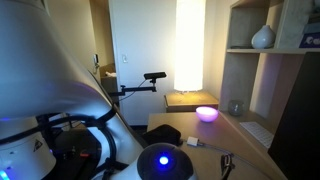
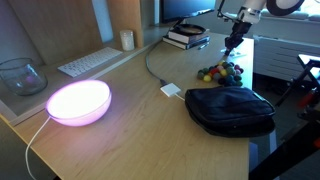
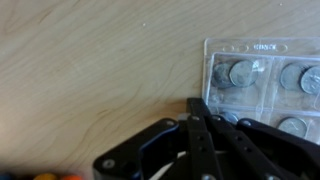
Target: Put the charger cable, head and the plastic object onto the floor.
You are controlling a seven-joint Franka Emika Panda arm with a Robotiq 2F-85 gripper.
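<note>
The white charger head (image 2: 172,90) lies on the pale tabletop (image 2: 130,120) beside a black pouch (image 2: 230,108). It also shows in an exterior view (image 1: 190,143), with the thin charger cable (image 1: 212,150) trailing from it. A clear plastic case holding coins (image 3: 262,72) lies flat on the wood in the wrist view. My gripper (image 3: 194,104) is shut with nothing seen between the fingers, its tips just at the case's near left edge. In an exterior view the gripper (image 2: 234,42) hangs low over the table's far end. The floor (image 2: 292,140) is in shadow past the table edge.
A glowing pink lamp (image 2: 78,102), a glass bowl (image 2: 20,75), a keyboard (image 2: 88,62) and stacked books (image 2: 186,38) stand on the table. A pile of small coloured pieces (image 2: 220,72) lies near the gripper. A black equipment frame stands beside the table.
</note>
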